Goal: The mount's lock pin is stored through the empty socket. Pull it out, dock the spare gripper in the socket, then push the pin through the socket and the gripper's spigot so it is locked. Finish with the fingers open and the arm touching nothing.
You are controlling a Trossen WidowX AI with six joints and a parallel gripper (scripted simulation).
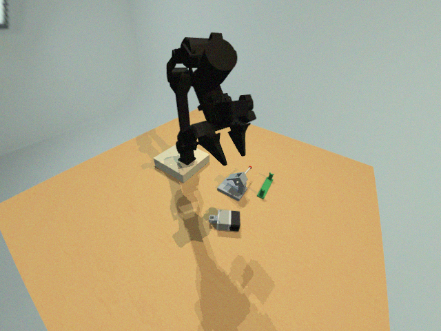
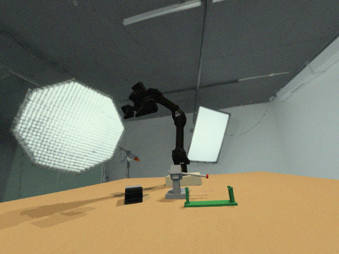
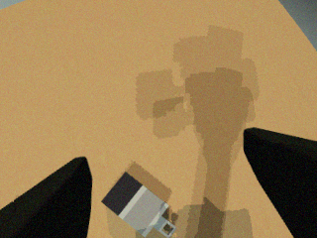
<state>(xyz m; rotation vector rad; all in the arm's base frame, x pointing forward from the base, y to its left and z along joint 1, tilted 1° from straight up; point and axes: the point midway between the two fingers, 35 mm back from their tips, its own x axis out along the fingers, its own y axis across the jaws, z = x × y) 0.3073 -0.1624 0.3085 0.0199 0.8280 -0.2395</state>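
Observation:
My gripper (image 1: pixel 233 158) (image 3: pixel 166 154) is open and empty, high above the table. The grey mount (image 1: pixel 233 185) (image 2: pixel 175 186) stands on the table with its lock pin (image 1: pixel 247 169) (image 2: pixel 194 174), red-tipped, stuck through the socket and pointing out to one side. The spare gripper (image 1: pixel 226 220) (image 2: pixel 133 194) (image 3: pixel 141 204), grey with a black end and a small spigot, lies on its side on the table apart from the mount. In the wrist view it lies between and well below my two black fingers.
A green cradle (image 1: pixel 265 185) (image 2: pixel 210 201) with two upright ends lies beside the mount. The arm's cream base block (image 1: pixel 181 163) (image 2: pixel 186 180) stands behind the mount. The orange table (image 1: pixel 107 214) reaches well beyond these things toward the front.

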